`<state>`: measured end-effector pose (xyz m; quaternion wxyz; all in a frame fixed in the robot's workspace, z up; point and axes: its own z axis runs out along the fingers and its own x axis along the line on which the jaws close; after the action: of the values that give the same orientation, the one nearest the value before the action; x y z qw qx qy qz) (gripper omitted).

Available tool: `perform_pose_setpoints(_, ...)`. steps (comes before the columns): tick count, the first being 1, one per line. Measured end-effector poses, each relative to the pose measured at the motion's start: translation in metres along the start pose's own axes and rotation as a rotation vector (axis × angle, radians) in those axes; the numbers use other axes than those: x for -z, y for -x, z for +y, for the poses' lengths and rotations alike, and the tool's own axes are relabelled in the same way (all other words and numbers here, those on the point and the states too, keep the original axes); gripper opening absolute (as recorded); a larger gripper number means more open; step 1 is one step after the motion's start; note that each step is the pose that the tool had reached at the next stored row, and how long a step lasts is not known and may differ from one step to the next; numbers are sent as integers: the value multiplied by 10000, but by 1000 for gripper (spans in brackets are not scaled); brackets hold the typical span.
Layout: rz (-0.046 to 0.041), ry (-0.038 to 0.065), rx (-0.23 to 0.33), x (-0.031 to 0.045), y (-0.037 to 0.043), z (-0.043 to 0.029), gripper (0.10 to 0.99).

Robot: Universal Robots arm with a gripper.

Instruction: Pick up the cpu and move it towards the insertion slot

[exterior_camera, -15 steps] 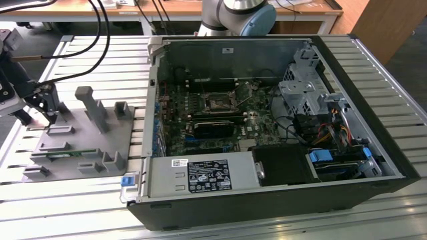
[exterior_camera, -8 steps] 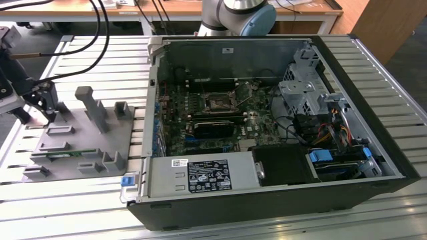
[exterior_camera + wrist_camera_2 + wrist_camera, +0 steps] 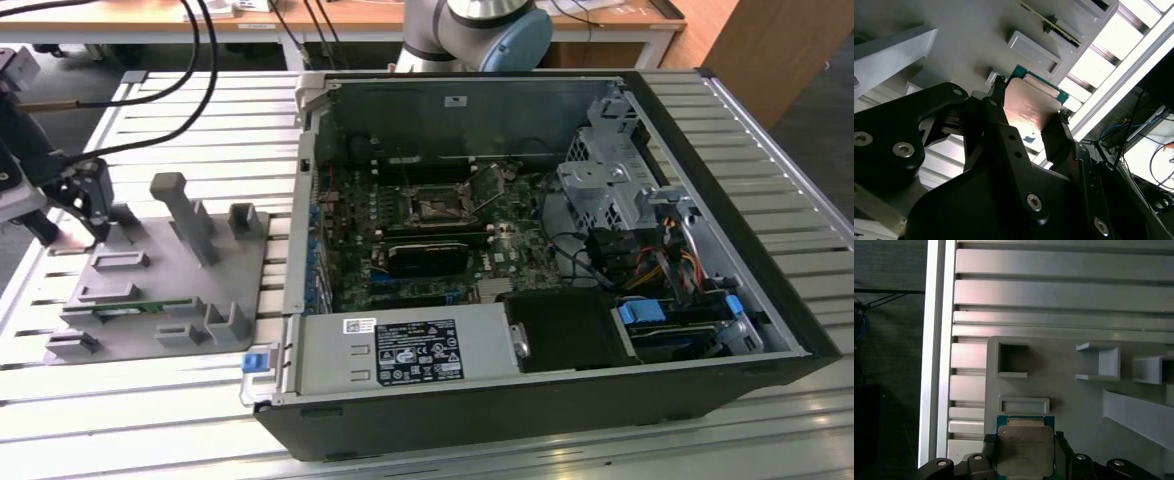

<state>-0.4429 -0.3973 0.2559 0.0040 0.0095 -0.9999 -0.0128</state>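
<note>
The cpu (image 3: 1025, 452), a flat square chip with a silvery top and a green rim, sits clamped between my gripper's black fingertips (image 3: 1060, 446) in both wrist views. The gripper (image 3: 1030, 100) is shut on the cpu (image 3: 1029, 117). In the exterior view the gripper (image 3: 83, 215) hangs over the far left end of the grey fixture plate (image 3: 147, 265). The insertion slot (image 3: 438, 207), a small dark square framed in metal, lies on the motherboard inside the open computer case, well to the exterior view's right of the gripper.
Upright grey posts (image 3: 180, 215) and a narrow green circuit strip (image 3: 127, 310) stand on the fixture plate. The case's left wall (image 3: 304, 200) rises between plate and motherboard. A black rectangular block (image 3: 427, 257), a power supply (image 3: 400, 350) and a drive cage (image 3: 614, 190) surround the slot.
</note>
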Motion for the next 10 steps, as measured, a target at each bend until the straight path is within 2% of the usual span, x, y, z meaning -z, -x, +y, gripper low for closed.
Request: perform_pose_setpoints(10, 1, 0, 0, 61, 0, 4, 541)
